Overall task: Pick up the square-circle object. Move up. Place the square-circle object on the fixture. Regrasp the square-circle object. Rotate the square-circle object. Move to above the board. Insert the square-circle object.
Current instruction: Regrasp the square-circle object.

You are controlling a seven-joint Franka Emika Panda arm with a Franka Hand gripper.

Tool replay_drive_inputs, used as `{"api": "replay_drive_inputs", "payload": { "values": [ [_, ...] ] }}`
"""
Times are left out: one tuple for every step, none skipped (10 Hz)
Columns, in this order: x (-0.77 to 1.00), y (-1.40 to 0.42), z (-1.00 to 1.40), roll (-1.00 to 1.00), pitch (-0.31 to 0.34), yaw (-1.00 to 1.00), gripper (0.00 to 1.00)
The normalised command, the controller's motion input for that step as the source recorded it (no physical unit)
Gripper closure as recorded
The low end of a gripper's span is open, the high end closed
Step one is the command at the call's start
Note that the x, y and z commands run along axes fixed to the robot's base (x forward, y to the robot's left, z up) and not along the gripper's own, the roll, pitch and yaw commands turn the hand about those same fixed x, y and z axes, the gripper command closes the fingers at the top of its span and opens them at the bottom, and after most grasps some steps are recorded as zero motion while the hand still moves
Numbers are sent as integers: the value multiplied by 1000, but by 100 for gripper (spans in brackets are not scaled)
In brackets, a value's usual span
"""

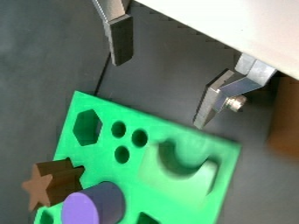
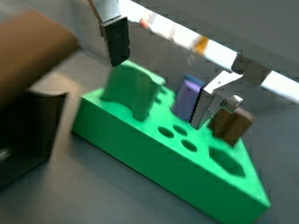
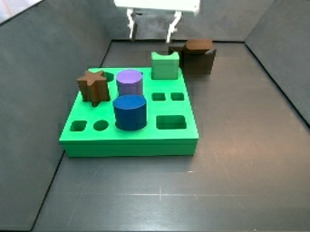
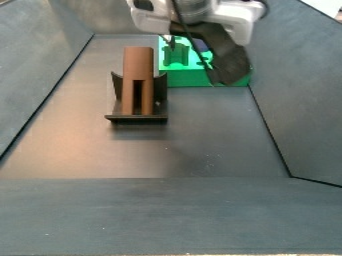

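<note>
The square-circle object (image 4: pixel 135 75), a brown block with a slot between two legs, rests on the dark fixture (image 4: pixel 134 117); in a wrist view the object (image 2: pixel 30 52) looms blurred beside the fixture (image 2: pixel 35 131). The bright green board (image 3: pixel 127 145) lies mid-floor, with shaped holes in its top. My gripper (image 3: pixel 152 32) hangs open and empty above the board's far edge, near the pale green peg (image 3: pixel 165 63) and left of the fixture (image 3: pixel 200 62). In both wrist views the gripper (image 1: pixel 167 70) (image 2: pixel 163 70) holds nothing between its silver fingers.
A brown star peg (image 3: pixel 93 83), a purple cylinder (image 3: pixel 130 83) and a blue cylinder (image 3: pixel 130 113) stand in the board. Sloping dark walls (image 3: pixel 49 82) enclose the floor on both sides.
</note>
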Motion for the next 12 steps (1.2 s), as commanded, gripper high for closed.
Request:
{"api": "replay_drive_inputs", "payload": {
  "values": [
    [-31,-327,-95,795,-93,-1000,0],
    [-30,-120,-33,791,-119,-1000,0],
    [-25,-44,-6,780,-153,-1000,0],
    [-18,-52,-11,775,-176,-1000,0],
    [-22,-38,-5,772,-200,-1000,0],
    [-34,-23,7,763,-231,-1000,0],
    [-42,-22,11,758,-254,-1000,0],
    [-52,-22,11,754,-269,-1000,0],
    [-51,-14,8,741,-298,-1000,0],
    [-43,-15,1,733,-307,-1000,0],
    [-40,-17,2,728,-310,-1000,0],
    [-39,-12,-1,717,-307,-1000,0]
  ]
}}
